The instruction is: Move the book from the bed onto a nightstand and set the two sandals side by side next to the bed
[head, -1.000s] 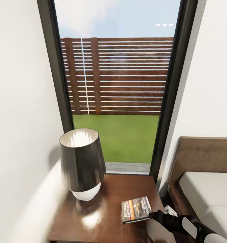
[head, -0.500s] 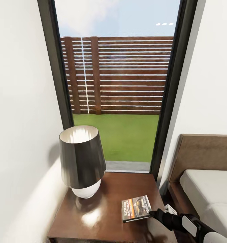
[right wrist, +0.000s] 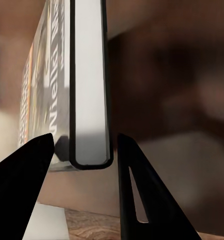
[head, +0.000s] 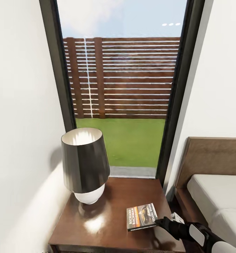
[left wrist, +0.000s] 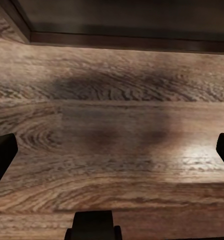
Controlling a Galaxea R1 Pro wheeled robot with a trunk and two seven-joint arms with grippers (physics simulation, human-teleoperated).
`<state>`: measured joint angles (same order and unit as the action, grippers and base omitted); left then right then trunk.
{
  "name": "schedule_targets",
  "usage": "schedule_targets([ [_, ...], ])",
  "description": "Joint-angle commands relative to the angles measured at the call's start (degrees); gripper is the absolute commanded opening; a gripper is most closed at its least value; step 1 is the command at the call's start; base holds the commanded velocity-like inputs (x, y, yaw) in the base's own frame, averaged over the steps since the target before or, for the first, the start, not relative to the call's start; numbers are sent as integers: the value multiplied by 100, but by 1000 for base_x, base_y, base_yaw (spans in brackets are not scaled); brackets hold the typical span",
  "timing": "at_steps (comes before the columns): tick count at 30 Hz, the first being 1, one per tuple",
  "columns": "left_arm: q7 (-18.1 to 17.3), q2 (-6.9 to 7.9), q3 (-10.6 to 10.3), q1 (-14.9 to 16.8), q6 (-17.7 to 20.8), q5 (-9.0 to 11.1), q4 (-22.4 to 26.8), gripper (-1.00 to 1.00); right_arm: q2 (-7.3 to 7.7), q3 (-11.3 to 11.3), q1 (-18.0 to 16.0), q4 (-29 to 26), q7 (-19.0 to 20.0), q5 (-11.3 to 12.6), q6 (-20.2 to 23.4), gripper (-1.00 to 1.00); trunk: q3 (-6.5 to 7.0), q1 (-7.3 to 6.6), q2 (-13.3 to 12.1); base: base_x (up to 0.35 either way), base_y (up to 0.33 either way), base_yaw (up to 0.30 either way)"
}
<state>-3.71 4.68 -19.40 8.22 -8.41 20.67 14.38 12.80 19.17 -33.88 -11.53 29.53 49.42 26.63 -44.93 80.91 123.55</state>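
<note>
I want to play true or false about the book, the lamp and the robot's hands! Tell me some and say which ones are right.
1. The book is over the nightstand, not on the bed. True.
2. The right gripper has let go of the book. False: in the right wrist view its jaws sit on either side of the book's edge, shut on it.
3. A lamp with a dark shade stands on the nightstand. True.
4. The left gripper is holding a blue sandal. False: its jaws are spread wide over bare wood floor, with nothing between them.
5. The book lies touching the lamp. False: bare wood shows between them.
</note>
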Motion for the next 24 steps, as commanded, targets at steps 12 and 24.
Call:
schedule_targets([
  [12,-16,1,-37,5,-20,60,-5,100,-6,35,-21,-8,-239,1,9,-100,-96,110,204,0,0,0],
  [24,-16,6,-37,5,-20,60,-5,100,6,35,-28,-12,-280,6,9,-100,-114,132,244,0,0,0],
])
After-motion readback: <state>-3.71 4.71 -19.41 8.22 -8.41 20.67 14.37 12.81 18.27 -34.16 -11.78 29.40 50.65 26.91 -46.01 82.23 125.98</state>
